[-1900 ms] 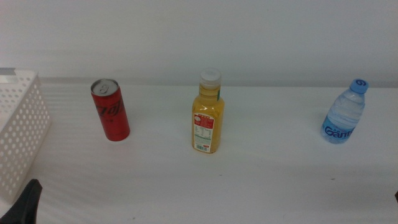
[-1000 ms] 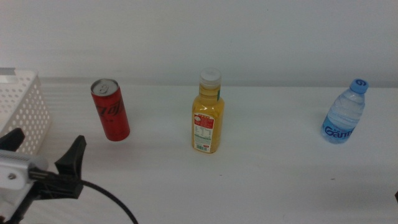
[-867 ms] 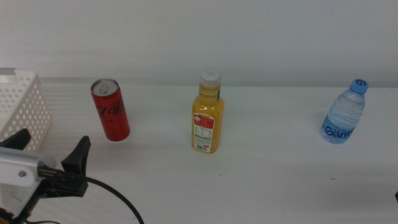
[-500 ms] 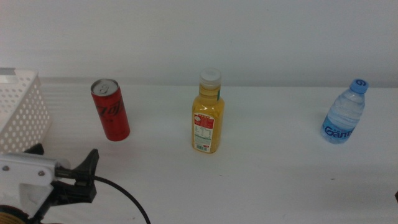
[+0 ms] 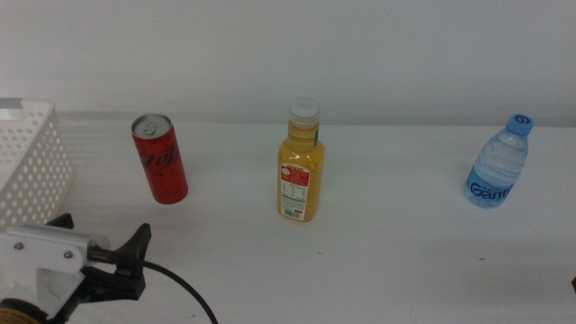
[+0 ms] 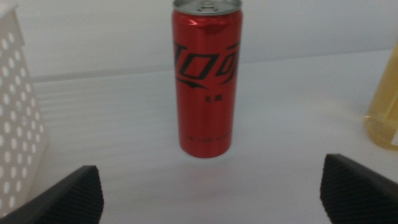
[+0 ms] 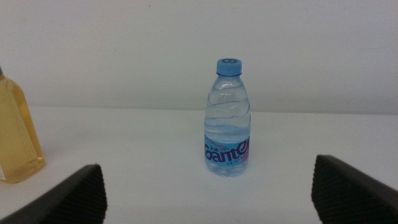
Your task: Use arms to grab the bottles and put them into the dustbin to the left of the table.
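the red can (image 6: 205, 81) is showing glossy painted metal with a bare silvery top. the water bottle (image 7: 227, 121) is looking like clear ridged plastic under a smooth blue cap. the dustbin (image 5: 27, 171) is appearing as white perforated plastic. the table (image 5: 387, 261) is looking matt white.

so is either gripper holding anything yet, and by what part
Nothing is held. The left gripper is open, short of the red can; the right gripper is open, facing the water bottle.
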Controlling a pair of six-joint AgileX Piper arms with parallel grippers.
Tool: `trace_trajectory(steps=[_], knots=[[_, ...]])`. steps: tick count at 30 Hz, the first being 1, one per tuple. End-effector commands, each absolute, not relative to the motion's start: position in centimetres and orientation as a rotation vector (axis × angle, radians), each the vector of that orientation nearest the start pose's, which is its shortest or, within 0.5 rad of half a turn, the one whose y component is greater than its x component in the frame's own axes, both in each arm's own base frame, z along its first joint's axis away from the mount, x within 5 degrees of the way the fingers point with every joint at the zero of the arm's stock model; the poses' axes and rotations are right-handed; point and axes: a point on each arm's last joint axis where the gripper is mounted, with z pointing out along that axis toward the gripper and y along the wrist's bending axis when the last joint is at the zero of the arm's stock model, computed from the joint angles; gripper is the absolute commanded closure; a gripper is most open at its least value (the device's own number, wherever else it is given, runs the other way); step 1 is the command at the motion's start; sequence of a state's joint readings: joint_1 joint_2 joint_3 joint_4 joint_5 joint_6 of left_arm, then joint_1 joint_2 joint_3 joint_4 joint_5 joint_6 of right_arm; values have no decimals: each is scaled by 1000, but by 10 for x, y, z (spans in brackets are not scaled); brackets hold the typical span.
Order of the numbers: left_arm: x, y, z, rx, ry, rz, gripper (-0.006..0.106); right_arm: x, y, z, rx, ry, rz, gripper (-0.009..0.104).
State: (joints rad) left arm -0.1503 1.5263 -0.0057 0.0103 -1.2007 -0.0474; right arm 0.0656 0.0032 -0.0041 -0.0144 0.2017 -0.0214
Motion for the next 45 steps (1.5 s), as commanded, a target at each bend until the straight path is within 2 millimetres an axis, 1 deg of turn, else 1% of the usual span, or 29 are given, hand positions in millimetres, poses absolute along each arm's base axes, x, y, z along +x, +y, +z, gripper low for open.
trace_trajectory(steps=[1, 3, 4, 7, 9, 12, 15, 23, 31, 45], knots=[[160, -28, 141, 111, 1767, -172, 7, 55, 3, 184, -82, 1685, 11, 7], [162, -28, 142, 104, 1760, -171, 7, 55, 3, 184, -82, 1685, 11, 7], [174, -29, 145, 95, 1759, -164, 7, 55, 3, 184, -82, 1685, 11, 7], [194, -32, 144, 105, 1824, -160, 7, 55, 3, 184, -82, 1685, 11, 7], [208, -35, 146, 114, 1822, -163, 7, 55, 3, 184, -82, 1685, 11, 7], [224, -38, 145, 115, 1808, -165, 7, 55, 3, 184, -82, 1685, 11, 7], [239, -40, 138, 101, 1823, -176, 7, 55, 3, 184, -82, 1685, 11, 7], [264, -44, 123, 86, 1827, -188, 7, 55, 3, 184, -82, 1685, 11, 7], [286, -48, 115, 76, 1832, -201, 7, 55, 3, 184, -82, 1685, 11, 7], [312, -53, 106, 78, 1830, -199, 7, 55, 3, 184, -82, 1685, 11, 7]])
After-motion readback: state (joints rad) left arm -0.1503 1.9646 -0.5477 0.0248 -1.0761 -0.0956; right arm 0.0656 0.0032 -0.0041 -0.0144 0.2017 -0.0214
